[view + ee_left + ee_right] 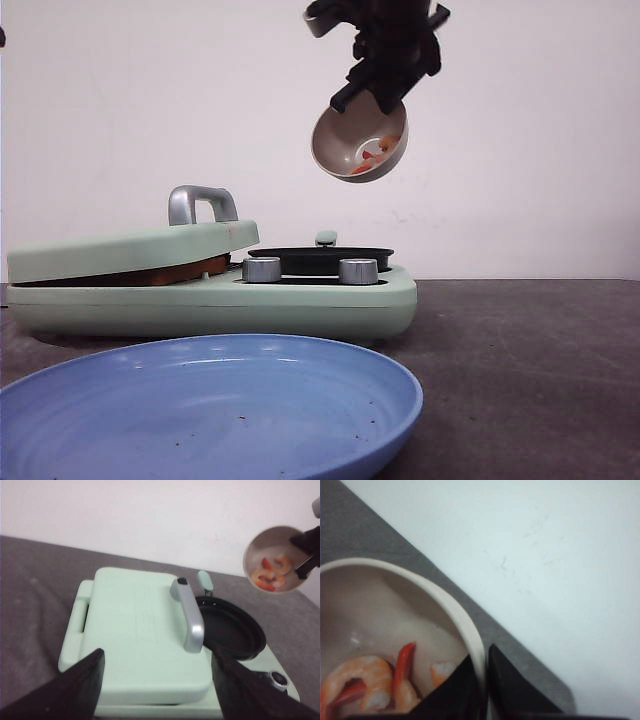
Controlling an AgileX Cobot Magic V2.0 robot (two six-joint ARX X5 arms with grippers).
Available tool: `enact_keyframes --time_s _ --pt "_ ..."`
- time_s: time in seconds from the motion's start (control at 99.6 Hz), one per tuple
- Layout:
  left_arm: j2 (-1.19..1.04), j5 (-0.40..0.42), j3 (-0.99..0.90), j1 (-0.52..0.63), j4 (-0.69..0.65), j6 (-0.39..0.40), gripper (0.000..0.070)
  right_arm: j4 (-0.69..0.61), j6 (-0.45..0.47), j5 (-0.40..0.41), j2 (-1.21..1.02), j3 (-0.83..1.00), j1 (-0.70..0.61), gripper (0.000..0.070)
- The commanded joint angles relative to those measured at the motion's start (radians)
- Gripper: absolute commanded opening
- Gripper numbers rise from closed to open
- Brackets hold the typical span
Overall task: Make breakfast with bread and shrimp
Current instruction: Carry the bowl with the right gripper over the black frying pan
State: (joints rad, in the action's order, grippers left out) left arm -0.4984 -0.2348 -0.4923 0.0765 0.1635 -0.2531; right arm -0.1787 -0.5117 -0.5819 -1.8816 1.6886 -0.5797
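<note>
Above the black pan (320, 260), slightly right of it, the bowl (358, 145) of shrimp (375, 152) is held tilted, its rim pinched by the right gripper (385, 85). The pan lies well below and slightly left, so lowering is judged needed as well as tipping. The left gripper (157, 680) is spread wide over the closed lid (145, 630), holding nothing.

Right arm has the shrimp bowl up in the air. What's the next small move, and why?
Probably lower the bowl toward the black pan and tip it further. The right tool pinches the bowl's rim, the bowl hangs tilted well above the pan, and the shrimp are still inside. Pouring from that height risks them bouncing out. The left tool hovers open over the closed lid.
</note>
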Motion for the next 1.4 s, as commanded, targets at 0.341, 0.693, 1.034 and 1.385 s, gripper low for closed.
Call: enact_keyframes --time_s 0.341,0.693,1.034,1.385 --pt "-0.004 0.003 -0.003 0.001 -0.007 0.035 0.0354 0.126 -0.209 -0.161 -0.021 0.028 -0.084 0.0000" --pt "-0.004 0.002 -0.003 0.002 0.017 0.035 0.0353 0.202 -0.316 -0.233 -0.113 0.028 -0.101 0.0000" --pt "-0.003 0.003 -0.002 0.002 0.048 0.084 0.0353 0.384 -0.479 -0.195 -0.122 0.027 -0.116 0.0000" --pt "0.031 0.002 0.066 0.002 -0.008 0.089 0.0353 0.392 -0.175 -0.162 -0.118 -0.012 -0.089 0.0000"
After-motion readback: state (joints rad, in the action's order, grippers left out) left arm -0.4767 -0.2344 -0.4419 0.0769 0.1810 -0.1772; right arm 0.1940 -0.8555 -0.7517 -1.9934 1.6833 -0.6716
